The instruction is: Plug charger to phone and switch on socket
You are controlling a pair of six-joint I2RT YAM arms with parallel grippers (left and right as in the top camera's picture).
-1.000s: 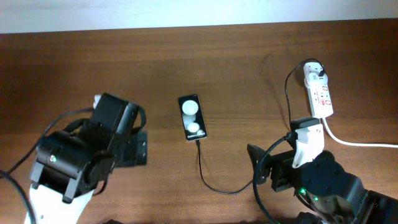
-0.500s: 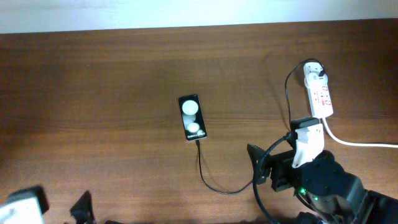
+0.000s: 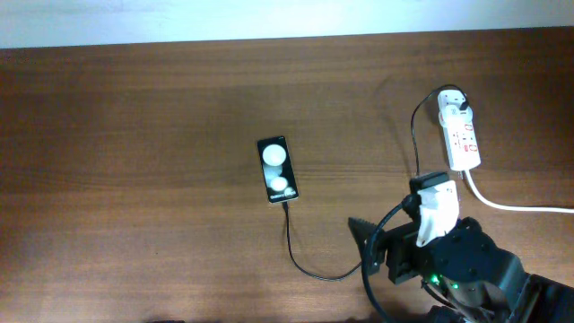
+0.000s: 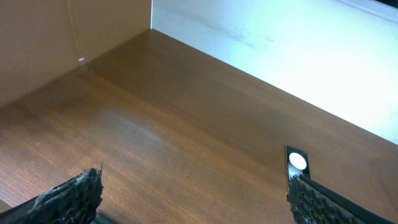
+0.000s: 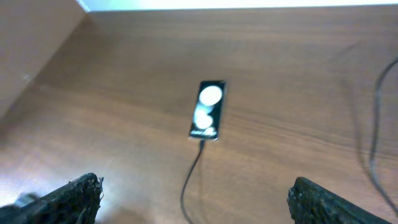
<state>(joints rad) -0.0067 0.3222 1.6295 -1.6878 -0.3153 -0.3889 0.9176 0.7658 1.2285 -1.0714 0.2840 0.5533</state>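
starting on the left: the left pincer (image 4: 194,186) hangs above the table (image 4: 155,118), jaws spread wide, nothing between them; the overhead view doesn't catch it at all. ahead of it, just beyond one of its fingers (image 4: 314,200), lies the phone (image 4: 296,163), flat, two white circles up. it looks like a light, rigid, smooth slab, so i'd expect it to skate on the wood if anything tugs it.

moving along, the charger (image 3: 289,235) runs from the phone's near edge back toward the right pincer (image 5: 196,185), and its tip looks seated in the phone, though it's too small to be sure. the cable is thin and limp and won't push, only drag. any hold belongs on the stiff plug tip, not the slack run.

the right pincer is open just as wide, empty, with the phone straight ahead and centred between its fingers.

further right, behind that pincer and off to its side, the cable climbs to the white adapter (image 3: 453,104) at the far end of the socket (image 3: 464,144). the socket reads as light hollow plastic, tethered only by its thick white cord (image 3: 511,206). the red switch marks (image 3: 467,140) are tiny, so my call is a single fingertip pressing straight down, since a sideways shove would likely slide the whole strip.
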